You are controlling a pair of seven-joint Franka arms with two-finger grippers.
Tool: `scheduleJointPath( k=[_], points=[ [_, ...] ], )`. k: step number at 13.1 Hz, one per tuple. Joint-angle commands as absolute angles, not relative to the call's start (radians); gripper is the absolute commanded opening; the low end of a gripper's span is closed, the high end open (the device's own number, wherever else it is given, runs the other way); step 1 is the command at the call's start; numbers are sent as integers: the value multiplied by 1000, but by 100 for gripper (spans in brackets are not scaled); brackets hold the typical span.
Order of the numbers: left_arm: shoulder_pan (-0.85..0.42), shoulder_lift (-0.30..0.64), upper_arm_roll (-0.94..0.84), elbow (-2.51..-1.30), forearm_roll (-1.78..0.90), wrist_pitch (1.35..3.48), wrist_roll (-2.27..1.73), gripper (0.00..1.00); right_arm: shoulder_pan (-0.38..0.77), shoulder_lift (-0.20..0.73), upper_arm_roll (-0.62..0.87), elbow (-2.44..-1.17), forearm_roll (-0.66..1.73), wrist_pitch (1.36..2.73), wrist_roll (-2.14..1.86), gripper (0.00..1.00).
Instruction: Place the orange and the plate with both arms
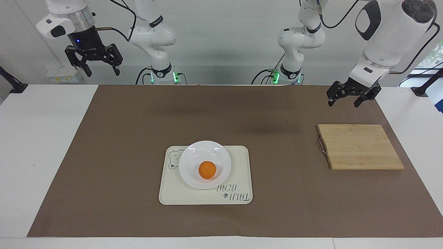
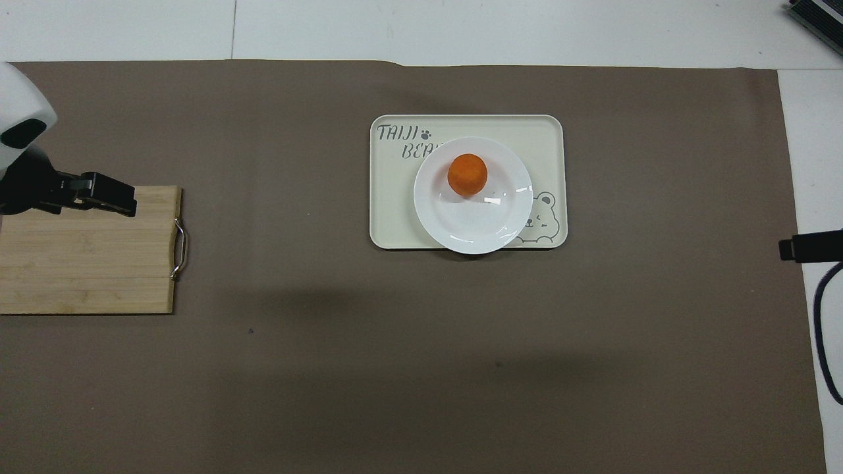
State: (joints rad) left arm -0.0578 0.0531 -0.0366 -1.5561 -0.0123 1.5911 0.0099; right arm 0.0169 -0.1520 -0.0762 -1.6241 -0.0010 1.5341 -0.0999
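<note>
Small round bright-orange fruit [image 1: 207, 170] sits in the round glossy white plate [image 1: 193, 155], which lies on a cream rectangular bear-print tray [image 1: 238, 173] mid worktop. Left gripper [image 1: 347, 99], black, two fingers spread wide & empty, hangs in the air over the brown mat by the bamboo cutting board [image 1: 360, 147]. Right gripper [image 1: 100, 71] raised at its own end, fingers wide, empty.

The cream tray [image 2: 546, 131] has the words "TAIJI BEAR" on it with a little paw print; the plate [image 2: 490, 224] covers the last letter from above
</note>
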Motion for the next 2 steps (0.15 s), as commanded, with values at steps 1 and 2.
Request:
scheduleJointPath(
  k=[1,2],
  points=[
    [-49,34,-41,-1575,-5,1585,15,100,14,-167,-74,-1638,-14,1528,-120,100],
    [-49,34,-40,-1575,-5,1585,15,100,14,-167,-74,-1638,-14,1528,-120,100]
  ],
)
